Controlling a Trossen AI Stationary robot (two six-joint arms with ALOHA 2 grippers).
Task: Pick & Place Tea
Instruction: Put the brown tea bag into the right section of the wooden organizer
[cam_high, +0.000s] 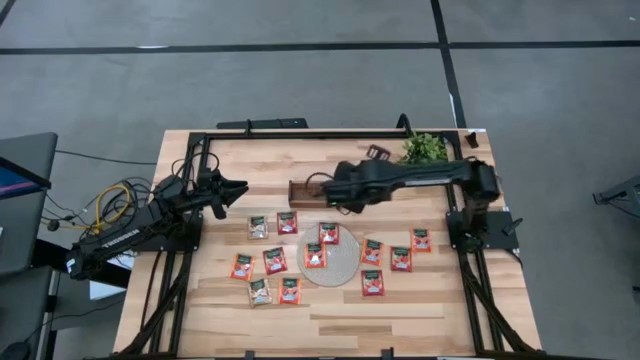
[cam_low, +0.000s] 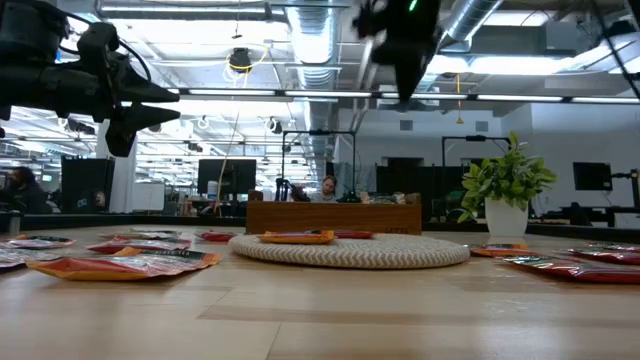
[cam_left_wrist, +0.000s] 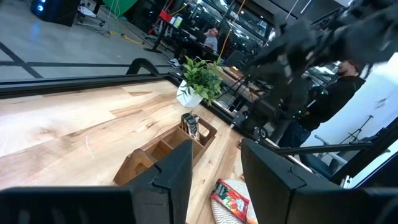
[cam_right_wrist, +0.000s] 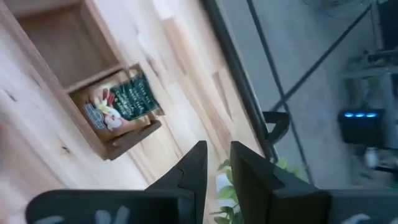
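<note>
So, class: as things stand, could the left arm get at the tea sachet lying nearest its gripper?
Probably yes. The left gripper hangs open above bare table, the sachet lies flat just beyond it, nothing covers it, and the right gripper is off over the wooden tray.

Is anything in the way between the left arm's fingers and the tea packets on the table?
Nothing visible blocks it. The left gripper hangs open above bare wood, and the nearest tea sachet lies uncovered just beyond it.
</note>
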